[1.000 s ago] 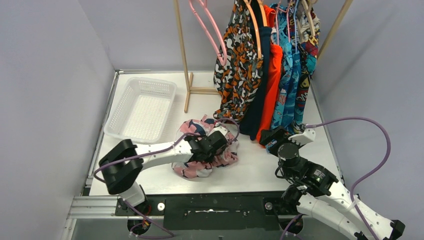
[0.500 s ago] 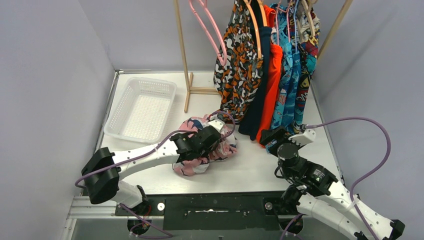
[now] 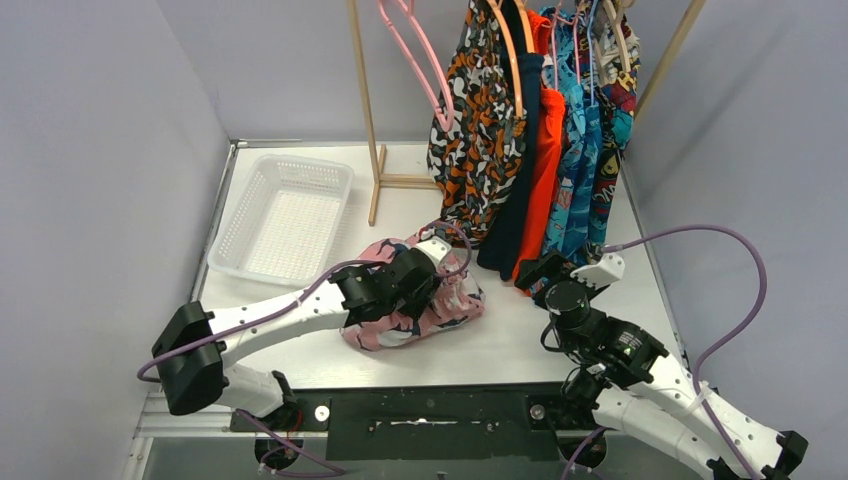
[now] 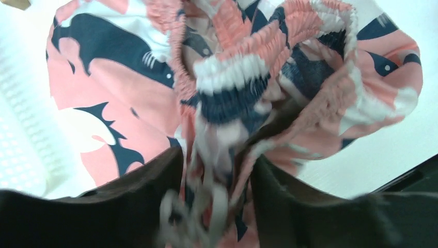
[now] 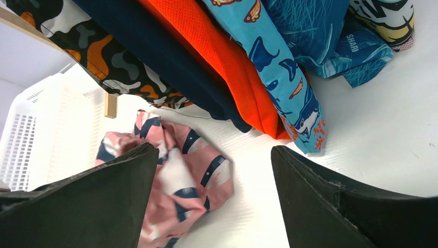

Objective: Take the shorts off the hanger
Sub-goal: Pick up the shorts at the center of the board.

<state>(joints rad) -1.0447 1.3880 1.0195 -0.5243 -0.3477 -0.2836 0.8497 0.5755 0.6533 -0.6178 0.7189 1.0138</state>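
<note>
The pink shorts with navy-white print (image 3: 445, 305) lie crumpled on the white table, off the hanger; they fill the left wrist view (image 4: 119, 98) and show in the right wrist view (image 5: 181, 181). My left gripper (image 3: 418, 287) is raised above the table, jaws parted, with loose blurred fabric and drawstring between the fingers (image 4: 217, 206). An empty pink hanger (image 3: 420, 60) hangs on the rack. Black-orange (image 3: 478, 130), navy (image 3: 520, 170), orange-red (image 3: 543, 170), teal (image 3: 575, 170) and comic-print (image 3: 610, 150) shorts hang beside it. My right gripper (image 3: 535, 272) is open and empty (image 5: 214, 201), below the hanging hems.
A white mesh basket (image 3: 285, 215) stands at the back left, just left of the pink pile. The wooden rack post (image 3: 365, 110) and its foot stand behind the pile. Grey walls close in both sides.
My left gripper's jaws have parted and the pink shorts have stayed in about the same place on the table. The left arm moved up. The right arm barely moved.
</note>
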